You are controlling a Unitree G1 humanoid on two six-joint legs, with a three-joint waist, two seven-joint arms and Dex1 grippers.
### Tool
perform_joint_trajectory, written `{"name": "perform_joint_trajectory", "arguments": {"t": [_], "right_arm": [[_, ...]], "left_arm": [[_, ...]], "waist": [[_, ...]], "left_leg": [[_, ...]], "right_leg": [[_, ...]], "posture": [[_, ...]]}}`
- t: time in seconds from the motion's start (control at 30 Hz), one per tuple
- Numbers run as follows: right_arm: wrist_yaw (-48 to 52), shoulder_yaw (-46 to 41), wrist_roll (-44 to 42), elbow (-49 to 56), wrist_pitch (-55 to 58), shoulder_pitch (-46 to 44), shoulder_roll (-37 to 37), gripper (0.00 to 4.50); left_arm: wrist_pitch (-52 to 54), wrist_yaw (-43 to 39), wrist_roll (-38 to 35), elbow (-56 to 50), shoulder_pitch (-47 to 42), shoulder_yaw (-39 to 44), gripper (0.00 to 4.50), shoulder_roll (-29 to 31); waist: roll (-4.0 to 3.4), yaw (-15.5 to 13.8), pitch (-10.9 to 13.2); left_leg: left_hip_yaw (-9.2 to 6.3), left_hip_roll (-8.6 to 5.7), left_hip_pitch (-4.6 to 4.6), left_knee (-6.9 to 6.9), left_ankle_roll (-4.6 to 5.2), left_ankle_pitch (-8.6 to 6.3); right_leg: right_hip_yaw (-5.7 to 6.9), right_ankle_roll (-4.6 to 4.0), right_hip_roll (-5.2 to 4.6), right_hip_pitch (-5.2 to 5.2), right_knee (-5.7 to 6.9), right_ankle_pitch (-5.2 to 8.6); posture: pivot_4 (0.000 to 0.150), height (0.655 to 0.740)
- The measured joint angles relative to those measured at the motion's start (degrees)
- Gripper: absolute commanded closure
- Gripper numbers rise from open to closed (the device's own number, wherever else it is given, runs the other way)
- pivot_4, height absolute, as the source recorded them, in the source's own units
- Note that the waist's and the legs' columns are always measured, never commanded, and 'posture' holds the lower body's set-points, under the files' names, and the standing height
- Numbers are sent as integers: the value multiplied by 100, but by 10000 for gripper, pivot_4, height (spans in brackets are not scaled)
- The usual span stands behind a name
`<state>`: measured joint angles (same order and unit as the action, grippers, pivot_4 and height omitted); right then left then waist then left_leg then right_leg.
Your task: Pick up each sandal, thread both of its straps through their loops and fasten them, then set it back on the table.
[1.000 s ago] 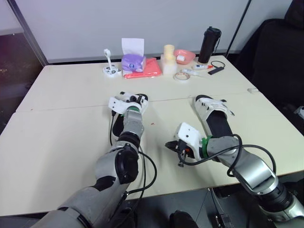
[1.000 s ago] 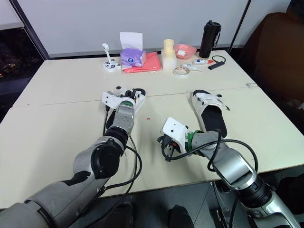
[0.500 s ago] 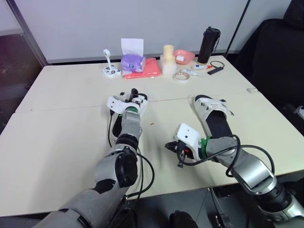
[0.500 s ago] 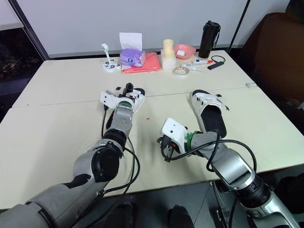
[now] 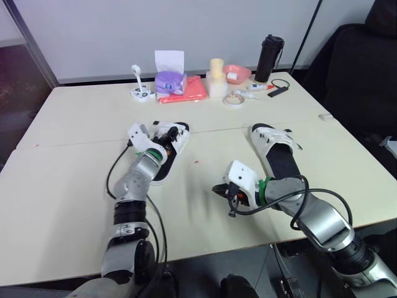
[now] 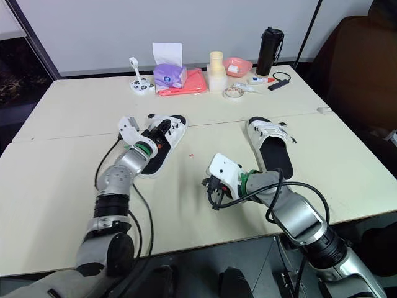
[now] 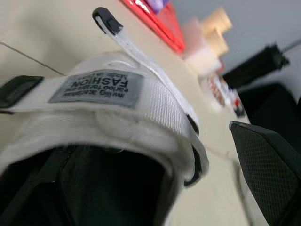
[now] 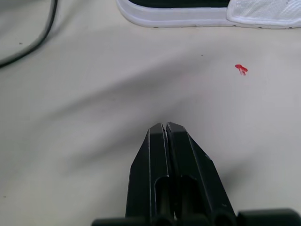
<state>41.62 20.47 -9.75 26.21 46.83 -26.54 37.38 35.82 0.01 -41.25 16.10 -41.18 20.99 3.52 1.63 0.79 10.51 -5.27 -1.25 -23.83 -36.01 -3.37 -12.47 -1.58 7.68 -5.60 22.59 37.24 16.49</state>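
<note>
Left wrist view shows the white strap (image 7: 108, 94) of the left sandal (image 5: 161, 169), which lies flat on the table (image 5: 74, 174); the left gripper (image 5: 162, 139) is spread over it and should pinch the strap end squarely, while the right gripper (image 8: 165, 126), clenched and empty, is nearby
</note>
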Motion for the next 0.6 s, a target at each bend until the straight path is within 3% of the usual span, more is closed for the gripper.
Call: {"name": "perform_joint_trajectory", "arguments": {"t": [0.17, 0.27, 0.6], "right_arm": [[73, -39, 3, -124, -121, -32, 12, 45000], [89, -233, -59, -134, -109, -89, -10, 45000], [290, -905, -313, -100, 2, -61, 389, 45000]], "left_arm": [[454, -575, 177, -747, 296, -471, 502, 784], [648, -1370, 268, -1254, 560, -944, 502, 1277], [2160, -3646, -811, -2301, 1217, -1124, 502, 3095]], "waist": [[-1, -7, 0], [-2, -17, 0], [-19, 24, 10]], "left_leg": [[0, -1, 0, 1, 0, 0], [0, 0, 0, 1, 0, 0], [3, 5, 0, 10, 0, 0]], "right_leg": [[0, -1, 0, -2, -2, 0], [0, -2, 0, -3, -3, 0], [-2, -4, 0, 5, -2, 1]], "posture": [[1500, 7400], [1500, 7400], [1500, 7400]]}}
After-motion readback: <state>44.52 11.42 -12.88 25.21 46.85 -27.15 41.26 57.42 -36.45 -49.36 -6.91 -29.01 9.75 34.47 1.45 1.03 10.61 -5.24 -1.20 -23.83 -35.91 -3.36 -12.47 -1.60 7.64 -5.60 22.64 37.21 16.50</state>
